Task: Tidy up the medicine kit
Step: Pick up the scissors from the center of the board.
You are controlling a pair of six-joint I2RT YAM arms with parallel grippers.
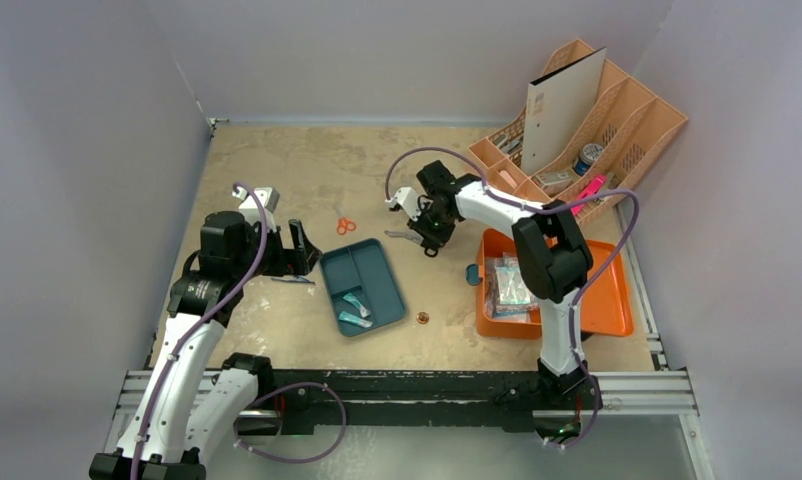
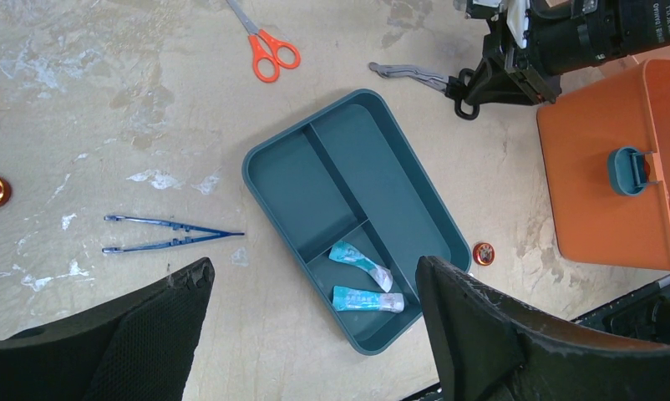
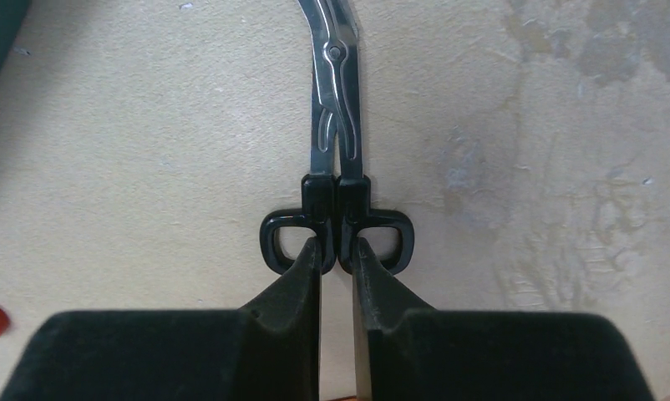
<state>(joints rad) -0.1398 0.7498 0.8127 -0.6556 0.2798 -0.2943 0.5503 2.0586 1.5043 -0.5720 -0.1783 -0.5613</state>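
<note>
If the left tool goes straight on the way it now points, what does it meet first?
Most likely the dark teal tray, at the compartment holding two packets; the open left tool frames it. Depth is unclear.

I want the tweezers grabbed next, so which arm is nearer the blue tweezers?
Left. The left gripper hangs open right by the blue tweezers; the right gripper is beyond the teal tray, its fingers pinching the black-handled scissors.

The medicine kit (image 1: 605, 300) is a bright orange plastic case with rounded corners. It lies open on the right side of the table (image 1: 307, 170) — one grey-blue latch (image 1: 473, 274) on its left edge, shiny packets (image 1: 507, 285) inside.
</note>
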